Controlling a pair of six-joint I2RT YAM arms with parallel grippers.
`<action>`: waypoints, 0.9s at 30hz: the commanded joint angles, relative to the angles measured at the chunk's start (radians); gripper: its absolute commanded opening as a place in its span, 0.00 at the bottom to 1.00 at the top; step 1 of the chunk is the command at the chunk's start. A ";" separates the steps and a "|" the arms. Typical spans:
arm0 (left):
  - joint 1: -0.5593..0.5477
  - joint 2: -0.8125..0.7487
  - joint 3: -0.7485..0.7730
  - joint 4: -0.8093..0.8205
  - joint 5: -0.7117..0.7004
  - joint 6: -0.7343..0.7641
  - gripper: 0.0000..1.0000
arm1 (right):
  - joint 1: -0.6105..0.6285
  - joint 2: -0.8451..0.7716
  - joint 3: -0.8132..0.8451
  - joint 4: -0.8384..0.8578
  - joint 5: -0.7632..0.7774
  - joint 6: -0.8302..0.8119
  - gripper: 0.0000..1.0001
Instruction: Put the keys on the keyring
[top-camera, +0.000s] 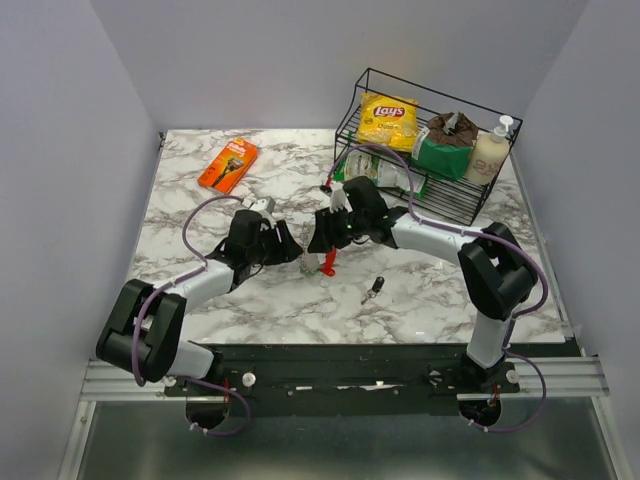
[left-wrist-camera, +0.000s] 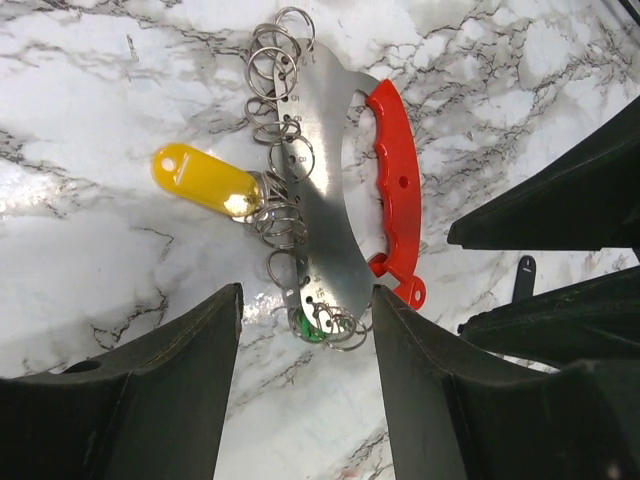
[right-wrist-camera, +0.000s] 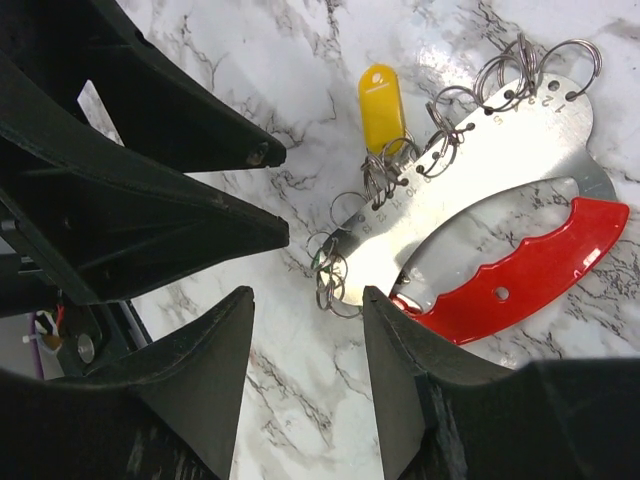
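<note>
Found the keyring (left-wrist-camera: 318, 170) crowded at one end: left gripper (left-wrist-camera: 305, 300) and right gripper (right-wrist-camera: 307, 295) both low over that same end, fingers spread wide, with little room between the two. Saw bare marble table (top-camera: 440, 290) on the near side of the keyring, broken only by a loose dark key (top-camera: 373, 289) to its near right. Had a wire basket (top-camera: 455, 200) well beyond the keyring to the far right and an orange package (top-camera: 228, 165) well off to its far left
</note>
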 joint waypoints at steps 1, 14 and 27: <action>0.018 0.044 0.038 -0.010 -0.013 0.032 0.61 | 0.006 0.039 0.061 -0.031 0.023 -0.005 0.56; 0.044 0.162 -0.011 0.140 0.165 -0.049 0.39 | 0.008 0.083 0.093 -0.048 0.016 -0.002 0.56; 0.044 0.240 -0.014 0.168 0.162 -0.092 0.34 | 0.005 0.075 0.077 -0.048 0.026 -0.011 0.56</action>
